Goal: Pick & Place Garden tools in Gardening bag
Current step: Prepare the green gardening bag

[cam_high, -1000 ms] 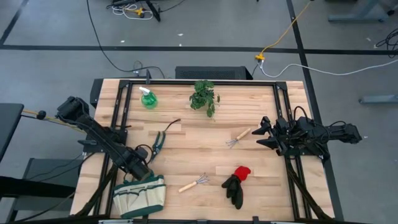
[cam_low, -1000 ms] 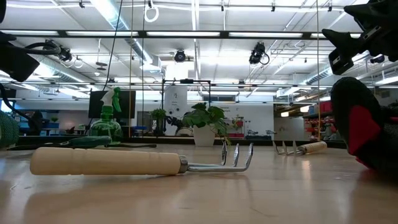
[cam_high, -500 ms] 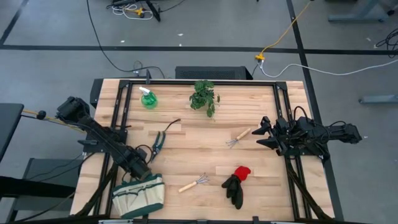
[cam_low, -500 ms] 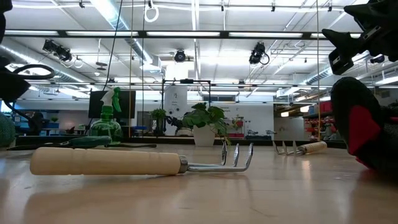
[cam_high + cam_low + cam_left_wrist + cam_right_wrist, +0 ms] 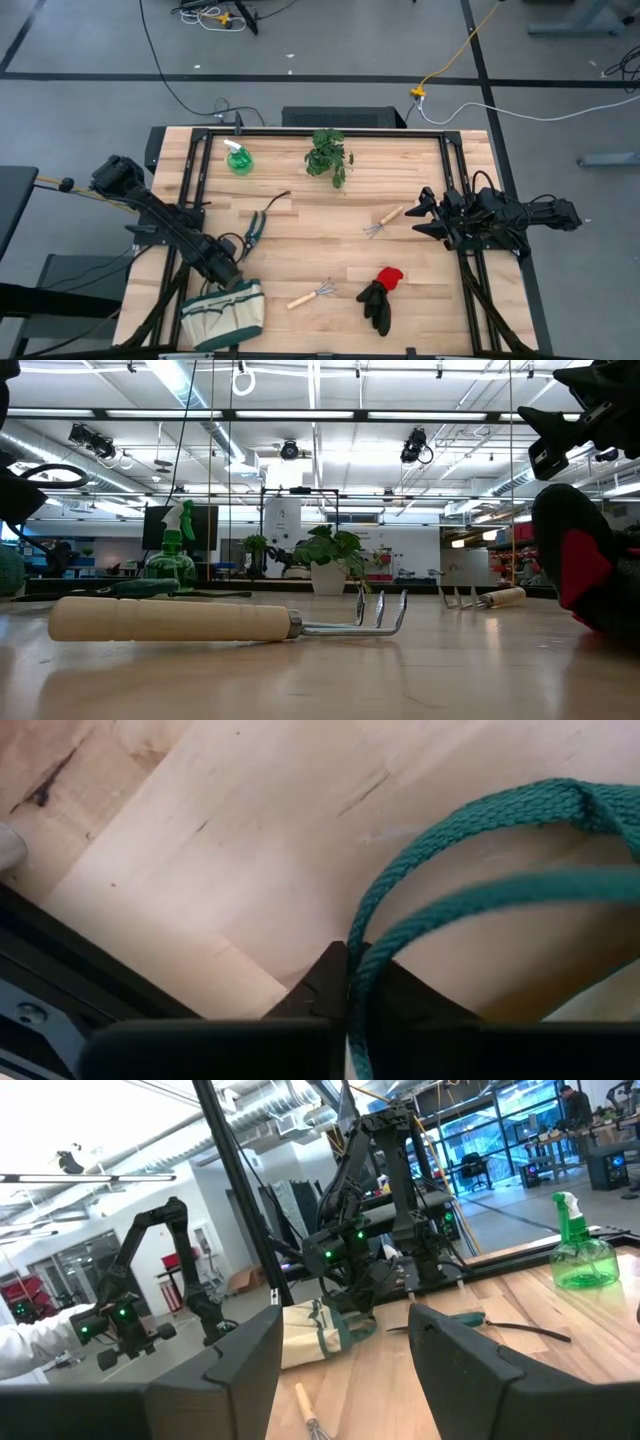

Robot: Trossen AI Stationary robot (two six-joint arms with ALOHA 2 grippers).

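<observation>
High view: two rakes [image 5: 312, 294] [image 5: 384, 220], one bag [image 5: 224, 314].

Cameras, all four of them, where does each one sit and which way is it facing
High view: above the table, looking straight down; shows both arms, the left hand at the bag.
Low view: at table-top height, looking across the nearest rake into the room; the right hand hangs at upper right.
Left wrist view: on the left arm, looking past its shut fingers pinching the bag's green handle.
Right wrist view: on the right arm, looking past its open fingers across the table.
Shared: the spray bottle shows in high, low and right wrist views.
</observation>
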